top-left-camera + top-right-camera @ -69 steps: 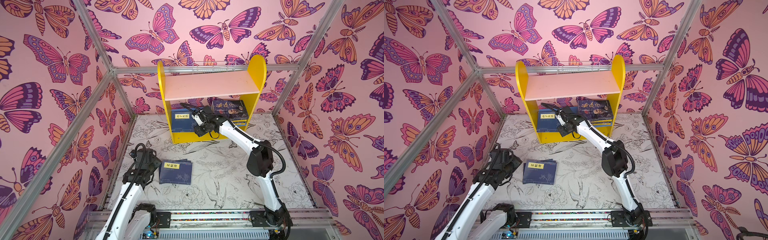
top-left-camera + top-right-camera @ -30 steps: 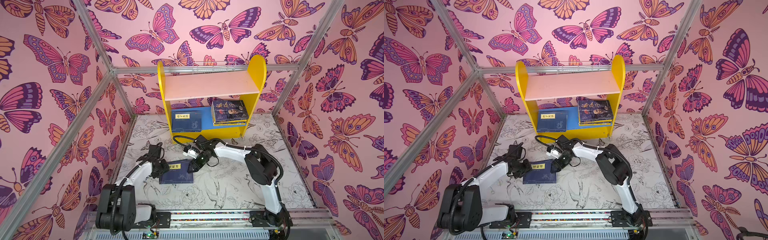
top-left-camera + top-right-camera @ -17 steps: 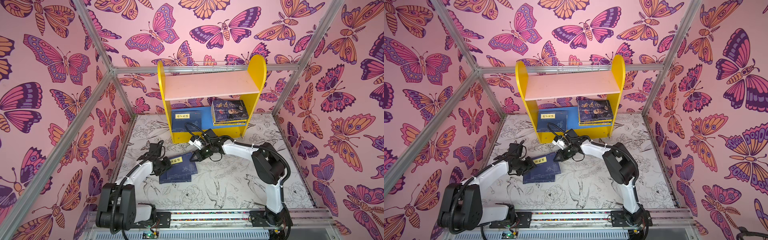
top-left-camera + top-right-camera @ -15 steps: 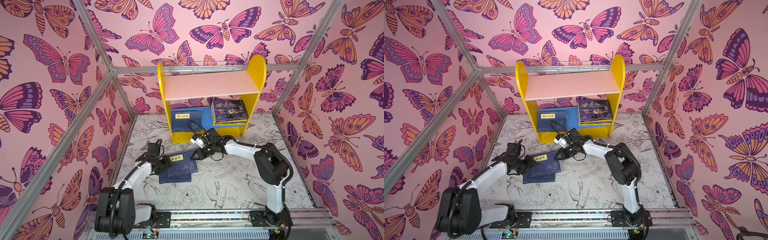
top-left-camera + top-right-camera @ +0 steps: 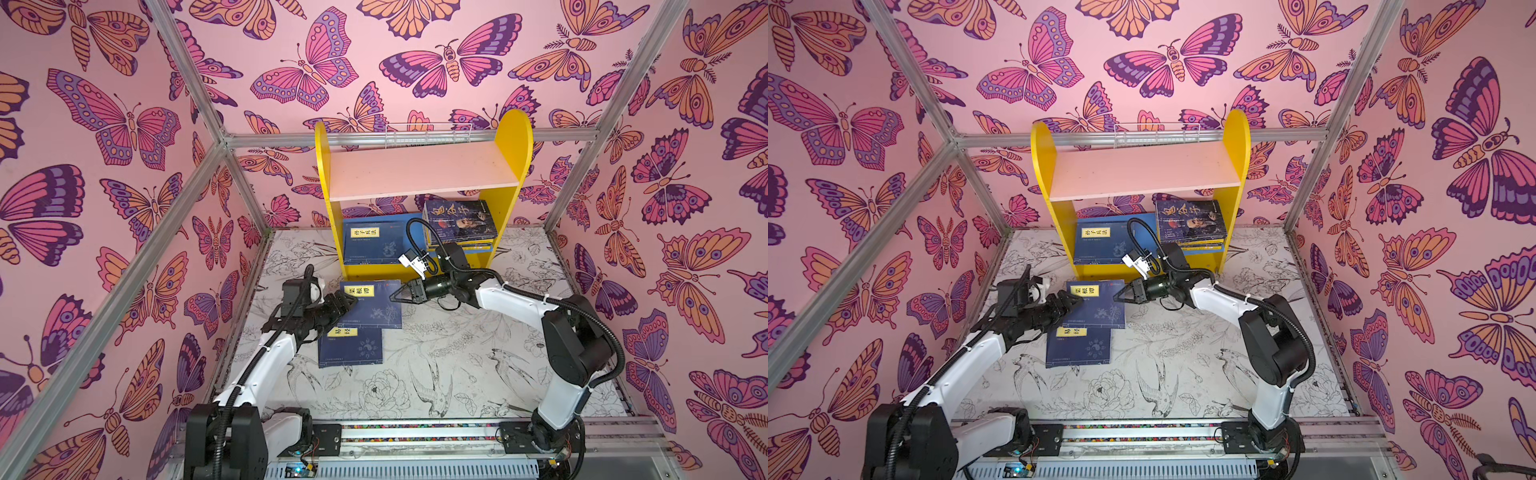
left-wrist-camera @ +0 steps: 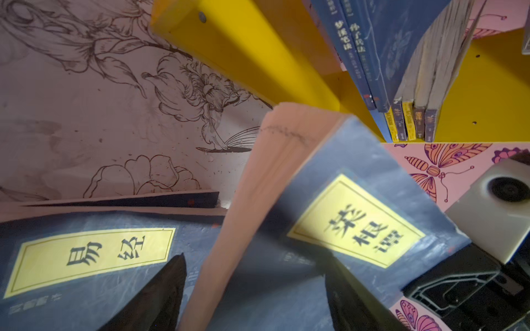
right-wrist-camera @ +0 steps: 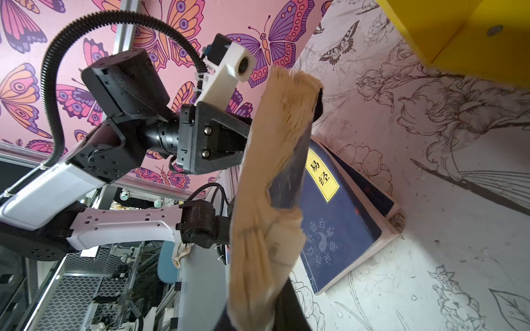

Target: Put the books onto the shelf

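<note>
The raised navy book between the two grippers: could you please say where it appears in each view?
Top view: raised navy book at centre.
Top view: book left of centre.
Left wrist: book lower right.
Right wrist: book centre, pages showing.
Shared landmark: yellow shelf, in all four.

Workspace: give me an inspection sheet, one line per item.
Surface: flower-print mat, lying flat.
Job's things: shelf, upper board bare; navy book and portrait stack on its lower board; raised navy book tilted off the mat; second navy book flat on it.
Clutter: nothing seen.
Grippers: right gripper shut on the raised book's edge; left gripper open, fingers astride the opposite edge.
Cables: black conduit loops up from the right wrist.
Surroundings: butterfly walls, aluminium frame, wire rack behind the shelf.
</note>
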You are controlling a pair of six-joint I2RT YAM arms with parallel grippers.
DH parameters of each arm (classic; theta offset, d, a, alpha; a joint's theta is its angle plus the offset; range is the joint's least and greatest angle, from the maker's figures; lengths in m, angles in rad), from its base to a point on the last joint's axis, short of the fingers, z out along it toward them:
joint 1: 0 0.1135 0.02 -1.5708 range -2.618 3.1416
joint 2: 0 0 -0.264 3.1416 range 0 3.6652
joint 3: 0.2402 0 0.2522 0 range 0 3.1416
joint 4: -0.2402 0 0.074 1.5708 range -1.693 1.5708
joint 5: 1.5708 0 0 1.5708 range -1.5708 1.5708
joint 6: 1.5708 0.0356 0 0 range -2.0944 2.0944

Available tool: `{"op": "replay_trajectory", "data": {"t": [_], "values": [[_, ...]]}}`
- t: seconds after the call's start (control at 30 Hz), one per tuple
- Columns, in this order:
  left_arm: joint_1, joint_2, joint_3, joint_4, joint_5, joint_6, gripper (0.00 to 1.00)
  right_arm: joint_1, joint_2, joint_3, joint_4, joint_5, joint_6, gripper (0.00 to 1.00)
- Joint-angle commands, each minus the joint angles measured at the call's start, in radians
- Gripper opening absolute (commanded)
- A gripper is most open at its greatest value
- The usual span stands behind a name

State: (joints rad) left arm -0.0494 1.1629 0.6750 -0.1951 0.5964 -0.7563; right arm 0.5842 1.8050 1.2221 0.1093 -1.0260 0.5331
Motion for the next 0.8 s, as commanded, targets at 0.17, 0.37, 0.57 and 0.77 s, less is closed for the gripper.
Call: {"op": "replay_trajectory", "data": {"t": [0.17,0.37,0.57,0.77], "values": [[-0.001,-0.02,-0.067,0.31,0.236,-0.13,0.04,-0.012,-0.022,0.008,0.041,0.08,0.044,0.08],[-0.003,-0.055,-0.114,0.498,0.218,-0.245,0.0,-0.062,-0.042,-0.079,0.195,0.138,0.193,0.27],[-0.002,-0.128,-0.159,0.721,0.166,-0.353,0.0,-0.08,-0.089,-0.179,0.292,0.131,0.265,0.46],[-0.001,-0.185,-0.177,0.82,0.097,-0.391,0.0,-0.102,-0.129,-0.214,0.296,0.103,0.29,0.5]]}}
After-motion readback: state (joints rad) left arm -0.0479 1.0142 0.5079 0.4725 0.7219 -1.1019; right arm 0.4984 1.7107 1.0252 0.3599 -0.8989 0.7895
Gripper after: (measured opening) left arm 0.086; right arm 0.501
